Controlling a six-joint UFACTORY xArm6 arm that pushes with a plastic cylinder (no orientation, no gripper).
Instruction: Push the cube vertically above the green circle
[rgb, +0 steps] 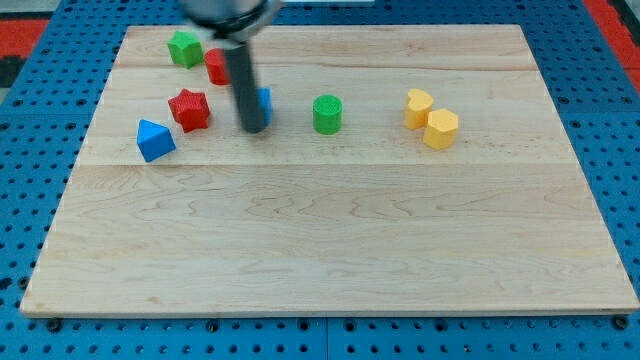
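Note:
The green circle block (327, 114) stands at the upper middle of the wooden board (330, 240). A blue cube (264, 103) sits to its left, mostly hidden behind my rod. My tip (253, 128) is moving just above the board at the cube's lower left edge, touching or nearly touching it. The rod rises blurred toward the view's top.
A red star block (189, 109) and a blue triangle-like block (154, 139) lie left of the tip. A green block (184, 47) and a partly hidden red block (216, 66) sit at the upper left. Two yellow blocks (419, 107) (441, 129) sit at the right.

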